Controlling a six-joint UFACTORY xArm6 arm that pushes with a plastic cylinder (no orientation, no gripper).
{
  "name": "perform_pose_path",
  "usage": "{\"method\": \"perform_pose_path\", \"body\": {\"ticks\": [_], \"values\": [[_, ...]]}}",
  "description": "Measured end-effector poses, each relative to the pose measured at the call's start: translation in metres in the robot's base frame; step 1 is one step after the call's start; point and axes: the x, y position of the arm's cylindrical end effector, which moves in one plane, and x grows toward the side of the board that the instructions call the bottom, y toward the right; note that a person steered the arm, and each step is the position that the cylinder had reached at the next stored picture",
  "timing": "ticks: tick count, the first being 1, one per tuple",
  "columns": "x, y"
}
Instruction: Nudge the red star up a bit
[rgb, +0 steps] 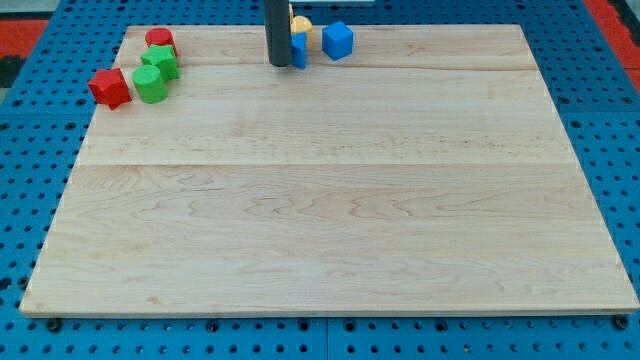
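Observation:
The red star (109, 88) lies at the board's upper left, near the left edge. A green block (151, 84) touches its right side, another green block (162, 63) sits above that, and a red cylinder (160, 41) is at the top of the cluster. My tip (279, 64) is at the view's top middle, far to the right of the red star. It stands right against a blue block (299, 50) and a yellow block (300, 24), both partly hidden behind the rod.
A blue cube (338, 40) sits just right of the rod near the top edge. The wooden board (330, 200) lies on a blue perforated table.

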Motion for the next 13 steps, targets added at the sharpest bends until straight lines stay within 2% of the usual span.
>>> {"method": "perform_pose_path", "body": {"ticks": [3,4,8,10,11,12,13], "values": [[0.015,-0.019],[-0.071,-0.088],[-0.071,-0.084],[-0.071,-0.043],[-0.042,-0.048],[0.019,-0.075],[0.064,-0.077]]}}
